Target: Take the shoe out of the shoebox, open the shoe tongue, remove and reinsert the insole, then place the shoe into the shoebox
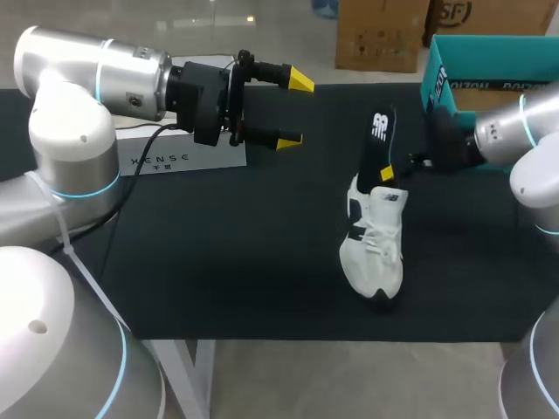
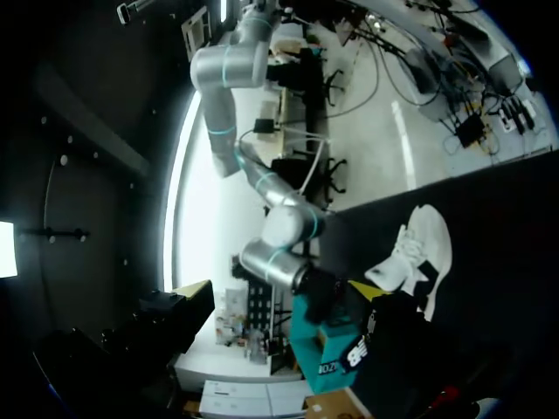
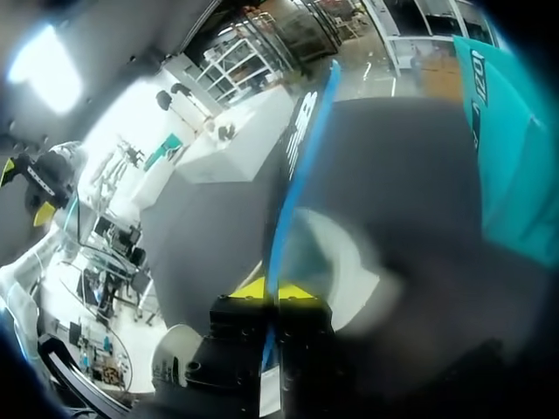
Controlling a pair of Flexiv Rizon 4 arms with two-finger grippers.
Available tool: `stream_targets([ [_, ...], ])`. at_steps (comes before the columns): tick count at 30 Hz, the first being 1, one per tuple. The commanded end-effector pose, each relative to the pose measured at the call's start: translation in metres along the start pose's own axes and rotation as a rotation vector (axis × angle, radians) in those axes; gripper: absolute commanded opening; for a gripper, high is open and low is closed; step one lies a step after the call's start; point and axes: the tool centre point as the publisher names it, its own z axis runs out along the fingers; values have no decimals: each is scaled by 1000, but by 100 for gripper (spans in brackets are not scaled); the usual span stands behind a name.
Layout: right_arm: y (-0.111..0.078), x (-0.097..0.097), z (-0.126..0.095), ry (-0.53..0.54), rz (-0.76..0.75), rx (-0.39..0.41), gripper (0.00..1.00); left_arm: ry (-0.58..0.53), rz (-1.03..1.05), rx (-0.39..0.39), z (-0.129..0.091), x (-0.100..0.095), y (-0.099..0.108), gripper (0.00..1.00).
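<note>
Your right jaws pinch the insole (image 1: 378, 144), upright at centre-right, lower end over the shoe (image 1: 374, 244) heel opening. Shoe on table (image 1: 218, 262), toe toward frame bottom. Left jaws wide, empty, upper left, well apart.

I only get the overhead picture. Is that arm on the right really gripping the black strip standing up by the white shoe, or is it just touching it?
Observer: It is gripping. In its wrist view, the right gripper has its two yellow tips pressed against the insole from both sides.
Visitor: Is the strip black all over?
Observer: No. That wrist view shows a blue edge running along its length.
</note>
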Motion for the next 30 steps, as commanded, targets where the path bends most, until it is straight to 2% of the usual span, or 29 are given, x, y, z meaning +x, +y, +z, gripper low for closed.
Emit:
stream_targets([
  [1,-19,6,-5,16,-8,-56,0,5,0,1,0,-1,0,100],
  [4,-30,10,0,43,-7,-57,0,5,0,1,0,-1,0,100],
  [9,-35,16,9,85,-14,-73,0,5,0,1,0,-1,0,100],
  [17,-39,23,20,120,-27,-26,0,5,0,1,0,-1,0,100],
  [18,-37,23,20,120,-26,-27,18,5,0,1,0,-1,0,100],
  [19,-35,24,18,115,-27,-30,74,5,0,1,0,-1,0,100],
  [20,-32,24,17,111,-31,-34,100,5,0,1,0,-1,0,100],
  [26,-13,24,10,92,-66,-53,100,5,0,1,0,-1,0,100],
  [30,-2,24,6,81,-85,-67,93,5,0,1,0,-1,0,100],
])
